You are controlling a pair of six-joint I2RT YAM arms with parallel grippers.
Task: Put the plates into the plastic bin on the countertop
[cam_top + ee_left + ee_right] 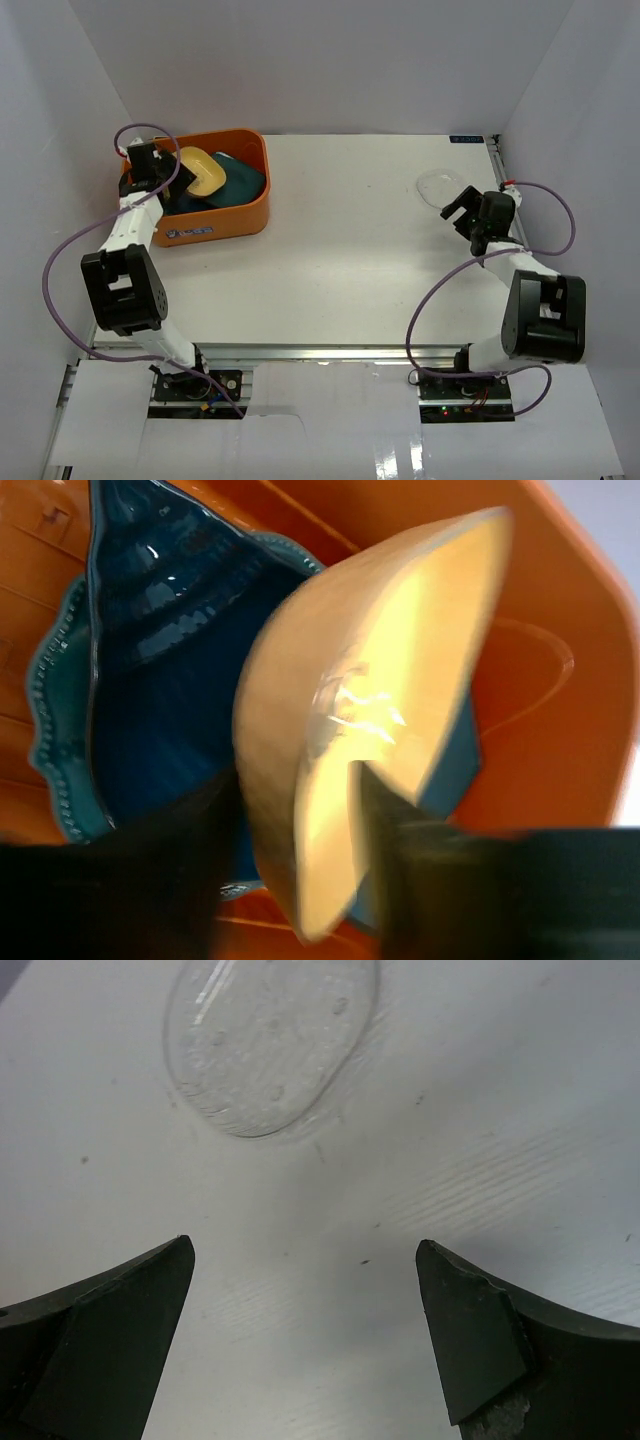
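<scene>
The orange plastic bin (215, 228) stands at the back left of the white countertop (340, 270). My left gripper (150, 165) is over the bin's left end, opening around the rim of the small yellow plate (200, 172), which is tilted above teal plates (242, 180). In the left wrist view the yellow plate (380, 700) sits between my dark fingers (420, 880), over the leaf-shaped teal plate (150, 600) and the scalloped teal plate (50, 730). The small clear plate (438, 186) lies at the back right. My right gripper (462, 207) is open just in front of it; the clear plate (270, 1040) lies beyond the gripper (305, 1290).
White walls enclose the table on the left, back and right. A metal rail (320, 352) runs along the near edge by the arm bases. Purple cables (60, 270) loop beside both arms. The bin wall (560, 680) rises right of the yellow plate.
</scene>
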